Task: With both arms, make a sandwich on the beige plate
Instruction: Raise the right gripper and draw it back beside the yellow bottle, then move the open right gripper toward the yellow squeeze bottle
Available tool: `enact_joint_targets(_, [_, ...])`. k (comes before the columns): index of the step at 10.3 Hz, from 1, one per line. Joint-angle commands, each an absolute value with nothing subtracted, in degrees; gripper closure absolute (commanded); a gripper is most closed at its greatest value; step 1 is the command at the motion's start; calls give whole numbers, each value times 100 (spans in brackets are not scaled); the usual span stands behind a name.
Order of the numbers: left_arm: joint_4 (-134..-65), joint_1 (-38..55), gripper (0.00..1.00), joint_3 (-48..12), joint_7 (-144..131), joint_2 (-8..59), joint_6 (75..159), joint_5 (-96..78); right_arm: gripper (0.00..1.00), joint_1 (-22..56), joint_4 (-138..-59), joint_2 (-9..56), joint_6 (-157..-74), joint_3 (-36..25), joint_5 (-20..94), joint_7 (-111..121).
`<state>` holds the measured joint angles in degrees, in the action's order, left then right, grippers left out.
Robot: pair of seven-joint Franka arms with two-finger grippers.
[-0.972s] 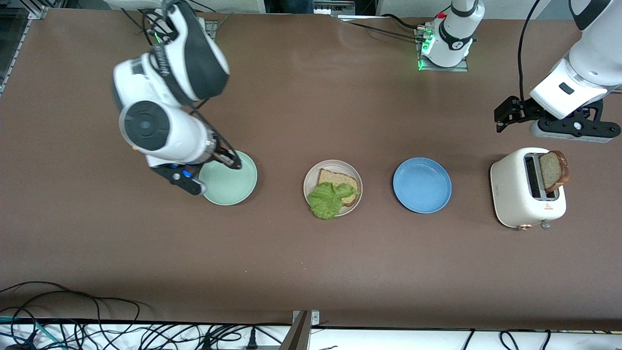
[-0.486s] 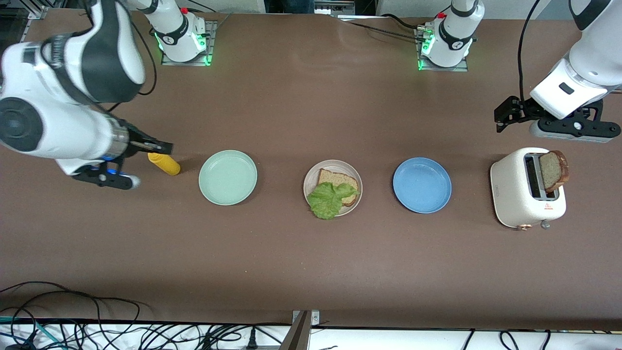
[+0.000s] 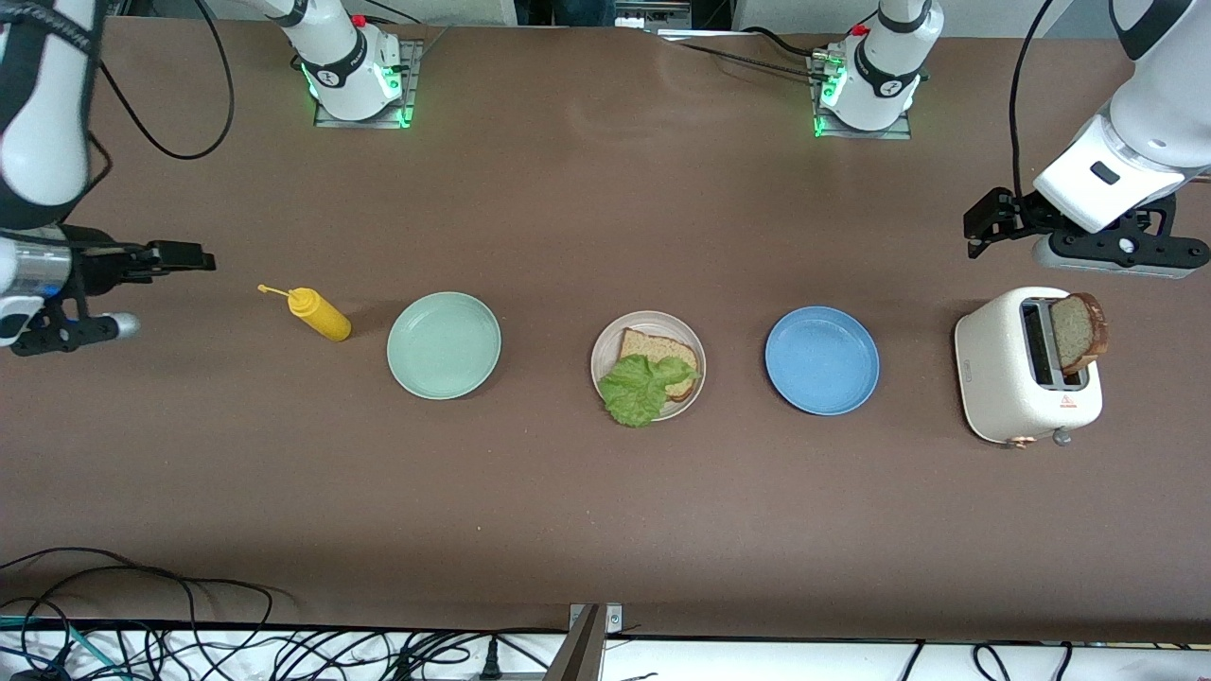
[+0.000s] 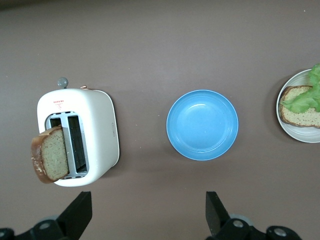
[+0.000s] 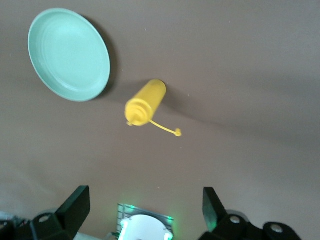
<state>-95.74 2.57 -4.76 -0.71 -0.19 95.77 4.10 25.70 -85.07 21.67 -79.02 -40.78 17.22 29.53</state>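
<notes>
The beige plate (image 3: 608, 348) sits mid-table and also shows in the left wrist view (image 4: 295, 135). On it lies one bread slice (image 3: 667, 347) (image 4: 300, 115), partly covered by a lettuce leaf (image 3: 641, 388) (image 4: 311, 95) that overhangs the rim. A second bread slice (image 3: 1079, 333) (image 4: 50, 160) stands tilted in the toaster (image 3: 1012, 378) (image 4: 97, 125). My left gripper (image 3: 973, 232) (image 4: 147, 212) hangs open and empty over the table by the toaster. My right gripper (image 3: 189, 257) (image 5: 145, 202) is open and empty, over the right arm's end of the table.
A mint-green plate (image 3: 443, 345) (image 5: 67, 55) and a blue plate (image 3: 821, 359) (image 4: 202, 125) flank the beige one. A yellow squeeze bottle (image 3: 320, 314) (image 5: 145, 102) lies between the mint plate and my right gripper. Cables run along the table's front edge.
My right arm has swung away from the mint-green plate toward its end of the table, uncovering the yellow bottle. The left arm has not moved.
</notes>
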Motion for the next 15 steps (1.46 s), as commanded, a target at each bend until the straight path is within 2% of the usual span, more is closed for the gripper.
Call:
enact_joint_targets(1, [-9466,220,0,-483,-70,18,9492,360,0,2007,-9121,2065,-8304,-4052,2282,4685])
enact_joint_targets(5, [-9466,220,0,-492,-79,18,9492,369,0,1425,-9877,2276,-9060,-4052,3029,7605])
enact_joint_targets(9, [-9466,220,0,-492,-79,18,9492,369,0,819,-10362,2925,-8983,-4043,4426,10275])
enact_joint_targets(12, [-9466,220,0,-492,-79,18,9492,360,0,712,-10415,3383,-8956,-4017,5184,12079])
enact_joint_targets(15, [-9466,220,0,-492,-79,26,9492,360,0,642,-10415,3989,-8281,-3999,5878,13392])
